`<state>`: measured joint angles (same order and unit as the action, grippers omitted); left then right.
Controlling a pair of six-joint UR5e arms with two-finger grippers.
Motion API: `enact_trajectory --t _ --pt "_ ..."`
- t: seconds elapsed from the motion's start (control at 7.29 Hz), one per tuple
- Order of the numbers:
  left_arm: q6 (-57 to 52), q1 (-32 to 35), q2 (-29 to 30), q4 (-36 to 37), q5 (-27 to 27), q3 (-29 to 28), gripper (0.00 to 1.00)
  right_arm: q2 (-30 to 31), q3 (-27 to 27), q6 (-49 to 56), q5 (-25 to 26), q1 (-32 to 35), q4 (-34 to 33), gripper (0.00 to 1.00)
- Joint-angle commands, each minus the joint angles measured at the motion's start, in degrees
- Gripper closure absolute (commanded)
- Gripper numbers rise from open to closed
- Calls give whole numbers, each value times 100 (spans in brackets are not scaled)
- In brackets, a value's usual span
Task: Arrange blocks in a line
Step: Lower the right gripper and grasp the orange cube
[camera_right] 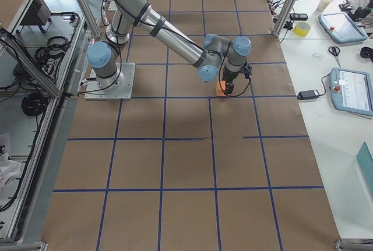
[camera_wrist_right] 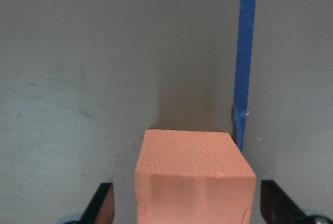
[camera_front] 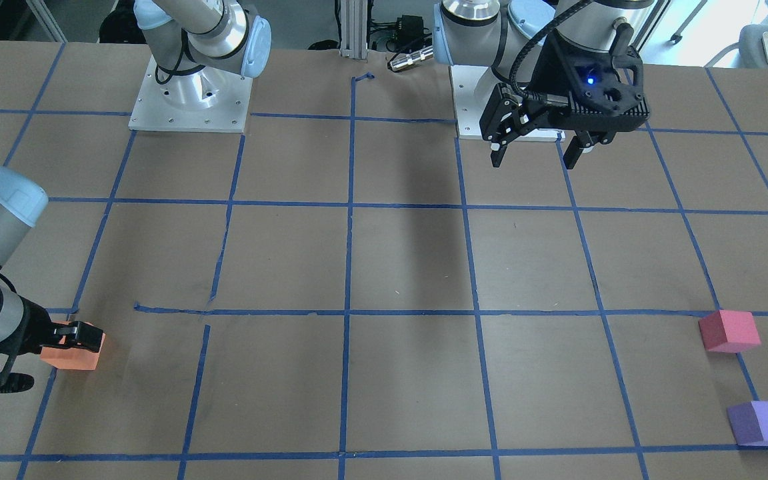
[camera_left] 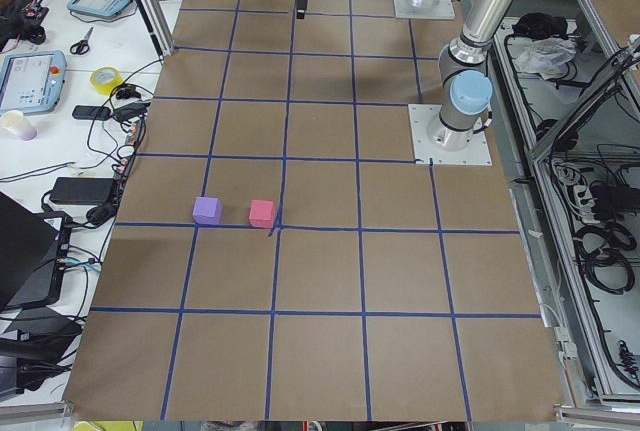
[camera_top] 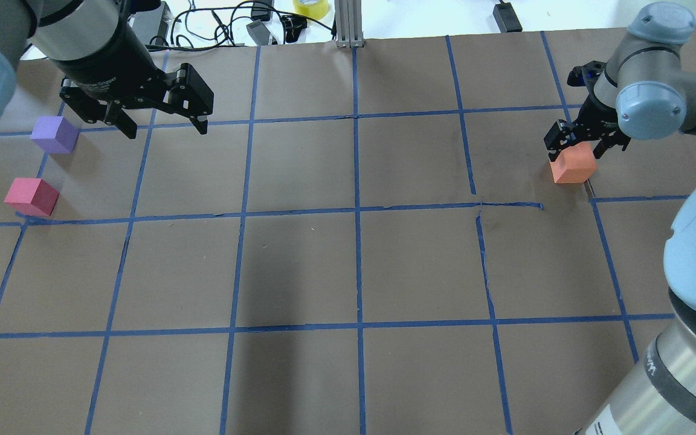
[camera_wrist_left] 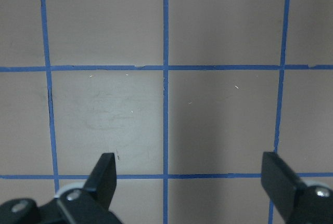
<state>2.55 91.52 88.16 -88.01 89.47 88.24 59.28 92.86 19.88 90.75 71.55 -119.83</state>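
On the table [camera_top: 348, 272], the right claw [camera_top: 579, 148] sits low on the robot's right, spread wide and straddling the orange block [camera_top: 573, 168] with a gap at each side, while the left claw [camera_top: 165, 128] hangs open above the surface. Closing squarely on the block's flat sides should stop the foam twisting. The pinkish red block [camera_top: 31, 196] and purple block [camera_top: 54, 134] lie near each other far left.

Right gripper [camera_right: 229, 88] at orange block [camera_right: 220, 91]
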Motion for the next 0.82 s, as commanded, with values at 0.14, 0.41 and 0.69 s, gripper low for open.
enact_trajectory --t 0.14,0.41,0.69 --pt "0 -3 0 12 0 0 0 -74 57 33 13 0 -93 84" --pt "0 -11 0 12 0 0 0 83 -31 -80 -21 78 -15 93" --pt "0 -11 0 12 0 0 0 513 -49 -387 -39 454 179 91"
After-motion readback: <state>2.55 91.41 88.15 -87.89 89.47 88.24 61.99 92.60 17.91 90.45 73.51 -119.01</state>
